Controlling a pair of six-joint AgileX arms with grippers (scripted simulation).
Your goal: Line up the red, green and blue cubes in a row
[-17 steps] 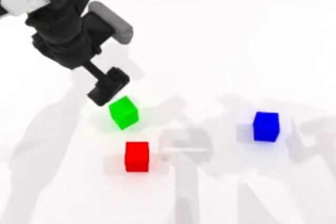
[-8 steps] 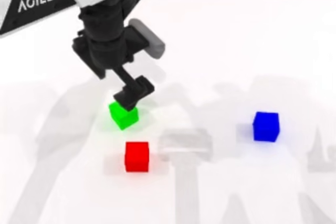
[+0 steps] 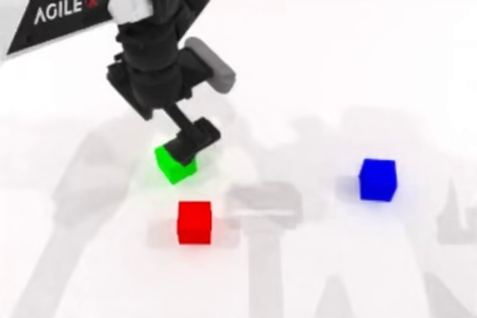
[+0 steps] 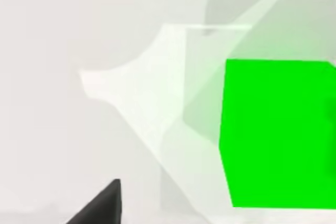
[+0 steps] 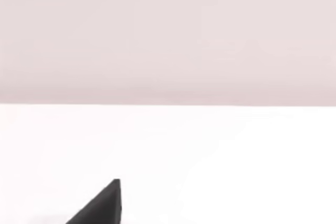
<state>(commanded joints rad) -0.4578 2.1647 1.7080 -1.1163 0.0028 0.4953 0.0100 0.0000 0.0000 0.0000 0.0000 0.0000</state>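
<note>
Green cube [image 3: 173, 165] — left gripper [image 3: 191, 139] just above.

White "AGILE X" lettering stands on the left arm [image 3: 63, 11]'s black panel.

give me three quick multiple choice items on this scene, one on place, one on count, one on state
1. Which cube lies farthest toward the table's right?
A. red cube
B. green cube
C. blue cube

2. How many cubes are on the table?
A. two
B. three
C. four

3. What is the left gripper doing?
A. hanging right over the green cube
B. resting on the blue cube
C. parked out of view

Answers:
1 C, the blue cube sits right of the red cube and green cube.
2 B, one of each colour on the table.
3 A, the left gripper overlaps the green cube's top edge.
</note>
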